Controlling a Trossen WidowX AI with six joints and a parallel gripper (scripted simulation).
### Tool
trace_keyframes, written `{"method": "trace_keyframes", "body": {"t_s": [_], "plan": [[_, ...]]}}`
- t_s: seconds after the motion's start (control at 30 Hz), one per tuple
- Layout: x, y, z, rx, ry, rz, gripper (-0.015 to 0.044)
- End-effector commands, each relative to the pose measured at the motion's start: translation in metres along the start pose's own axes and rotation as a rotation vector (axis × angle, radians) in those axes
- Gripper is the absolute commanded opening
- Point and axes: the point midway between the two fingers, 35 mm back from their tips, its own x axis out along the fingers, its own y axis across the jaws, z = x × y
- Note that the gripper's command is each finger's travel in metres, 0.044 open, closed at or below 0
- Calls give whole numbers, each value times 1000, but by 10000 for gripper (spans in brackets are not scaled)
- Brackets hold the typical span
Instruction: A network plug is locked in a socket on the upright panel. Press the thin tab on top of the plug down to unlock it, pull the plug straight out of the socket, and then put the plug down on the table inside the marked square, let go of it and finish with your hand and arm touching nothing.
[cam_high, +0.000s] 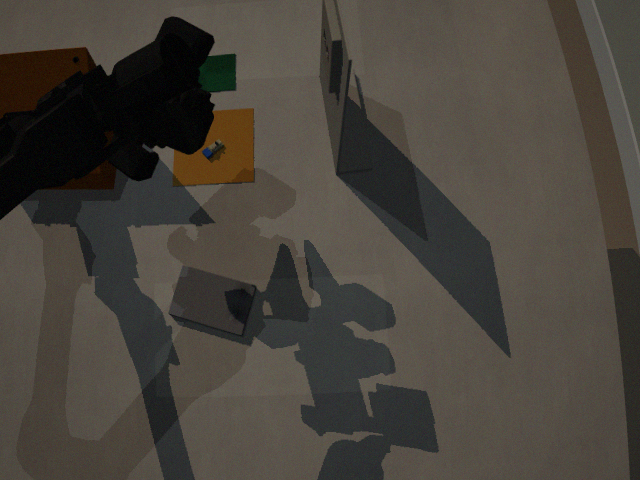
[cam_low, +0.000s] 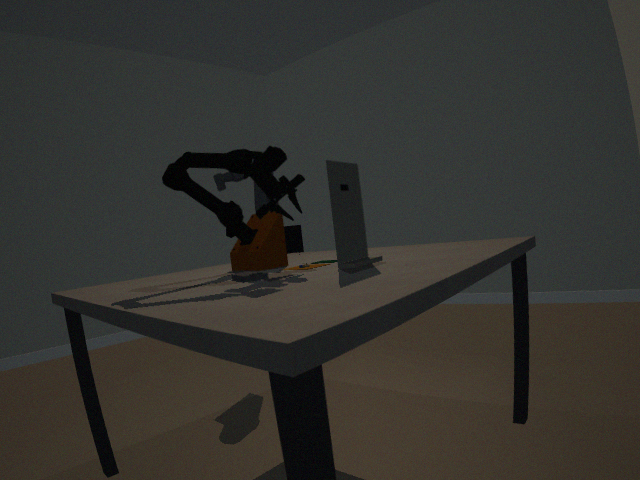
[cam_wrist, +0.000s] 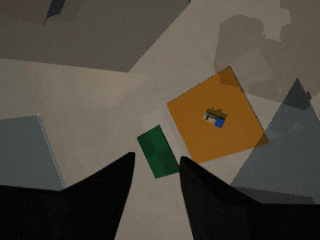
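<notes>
The small plug (cam_high: 213, 149) (cam_wrist: 214, 118), cream with a blue end, lies on the orange square (cam_high: 237, 167) (cam_wrist: 237, 140) on the table, inside its edges. My gripper (cam_low: 297, 215) (cam_wrist: 157, 160) is open and empty, its fingers spread and pointing down. It hangs well above the table between the orange base and the panel, touching nothing that I can see. The upright grey panel (cam_high: 333, 129) (cam_low: 351, 227) (cam_wrist: 100, 35) stands apart from the gripper. A dark opening (cam_low: 344, 187) shows high on the panel in the exterior view.
A green patch (cam_high: 221, 72) (cam_wrist: 154, 145) lies beside the orange square. The orange base (cam_high: 31, 77) (cam_low: 261, 253) stands behind the gripper. A low grey block (cam_high: 204, 289) lies on the table, apart from the square. The panel is an upright obstacle in front of the arm.
</notes>
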Motion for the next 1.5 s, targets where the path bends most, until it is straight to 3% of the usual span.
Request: {"method": "trace_keyframes", "body": {"t_s": [0.0, 0.57, 0.93, 1.47], "plan": [[-10, 7, 1, 7, -3, -2, 156], [-57, 33, -2, 17, -8, -6, 156], [-57, 33, -2, 17, -8, -6, 440], [-57, 33, -2, 17, -8, -6, 440]]}}
